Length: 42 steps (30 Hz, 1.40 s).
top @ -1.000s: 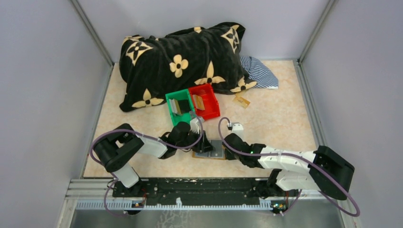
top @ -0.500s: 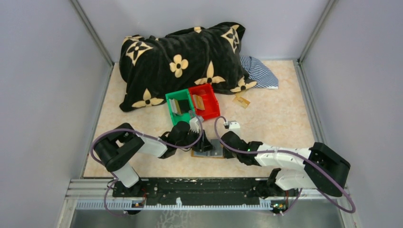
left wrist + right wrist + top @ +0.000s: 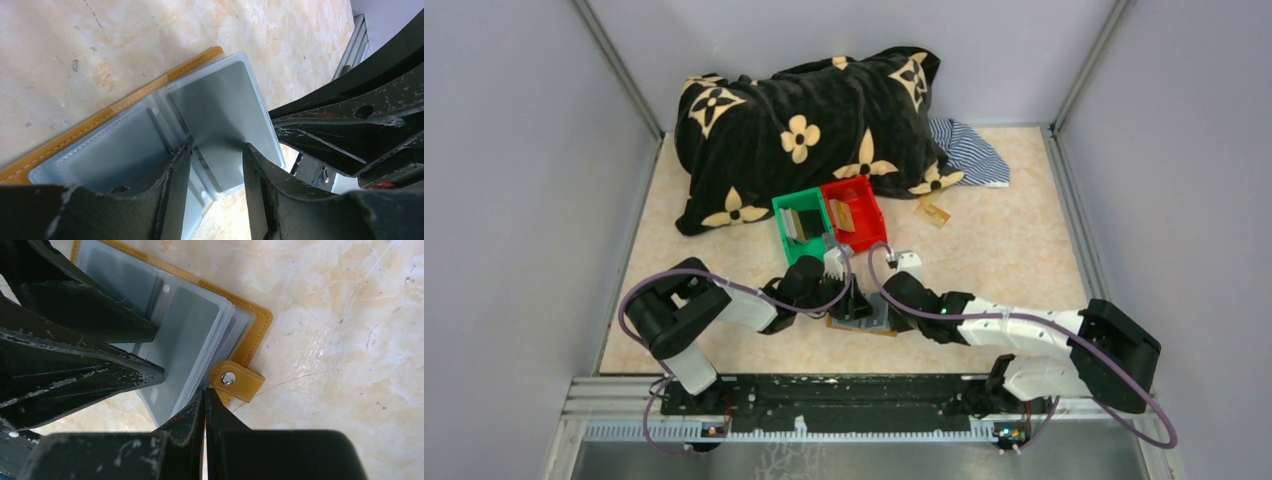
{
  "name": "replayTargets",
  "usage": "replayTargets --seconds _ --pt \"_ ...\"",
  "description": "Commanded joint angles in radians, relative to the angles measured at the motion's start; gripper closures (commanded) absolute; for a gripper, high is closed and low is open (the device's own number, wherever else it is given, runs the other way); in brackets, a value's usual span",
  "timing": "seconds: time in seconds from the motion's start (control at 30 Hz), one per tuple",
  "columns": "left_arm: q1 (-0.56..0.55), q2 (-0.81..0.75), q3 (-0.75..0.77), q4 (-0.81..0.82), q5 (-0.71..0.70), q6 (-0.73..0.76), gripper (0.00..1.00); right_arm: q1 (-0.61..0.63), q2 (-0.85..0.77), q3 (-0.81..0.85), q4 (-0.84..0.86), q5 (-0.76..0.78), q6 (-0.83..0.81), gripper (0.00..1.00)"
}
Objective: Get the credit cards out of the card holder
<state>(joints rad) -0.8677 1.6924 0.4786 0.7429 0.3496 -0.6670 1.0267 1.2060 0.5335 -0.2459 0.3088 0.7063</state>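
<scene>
Top external: card holder (image 3: 871,324) lies open and flat on the desk (image 3: 1004,260), near its front edge, just in front of the green bin (image 3: 780,225). Red bin (image 3: 876,215) touches the green one on its right side. Credit cards (image 3: 800,222) stand in both bins: greyish ones in the green, a gold-tan one in the red. Black flowered blanket (image 3: 804,130) is heaped at the back, with a striped cloth (image 3: 969,150) beside it.

Left wrist: left pincer (image 3: 216,150) is spread, fingers (image 3: 172,190) straddling the holder's clear grey sleeves. One sleeve leaf lies beneath them; contact with it is unclear. The tan stitched cover edge shows at upper left.

Right wrist: right pincer (image 3: 205,395) is pressed together, tips at the free edge of the fanned sleeve stack, just beside the strap tab (image 3: 236,381). Whether a leaf or card is caught between the tips, I cannot tell. A silvery grey card shows inside the top sleeve.
</scene>
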Motion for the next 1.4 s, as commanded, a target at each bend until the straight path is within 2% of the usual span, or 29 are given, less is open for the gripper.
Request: replayTargets --seconds 0.0,0.27,0.47,0.63,0.9,1.2,1.37 --pt "-0.01 0.007 -0.027 -0.037 0.022 -0.001 0.51 0.016 0.007 0.076 0.104 -0.028 -0.004 1.0" --pt "-0.011 -0.058 -0.032 -0.035 0.052 0.017 0.48 0.018 0.063 0.119 0.134 -0.05 -0.034 1.0" --pt "-0.01 -0.17 -0.017 -0.121 0.04 0.059 0.45 0.018 0.102 0.157 0.158 -0.068 -0.057 1.0" --pt "-0.01 -0.27 0.006 -0.243 -0.016 0.109 0.44 0.018 0.116 0.179 0.173 -0.069 -0.083 1.0" --pt "-0.008 -0.371 -0.012 -0.321 -0.066 0.121 0.44 0.018 0.205 0.198 0.252 -0.122 -0.092 1.0" --pt "-0.009 -0.626 0.018 -0.544 -0.212 0.14 0.43 0.019 0.255 0.233 0.298 -0.166 -0.105 1.0" --pt "-0.009 -0.688 0.027 -0.629 -0.274 0.16 0.42 0.02 0.283 0.258 0.297 -0.167 -0.119 1.0"
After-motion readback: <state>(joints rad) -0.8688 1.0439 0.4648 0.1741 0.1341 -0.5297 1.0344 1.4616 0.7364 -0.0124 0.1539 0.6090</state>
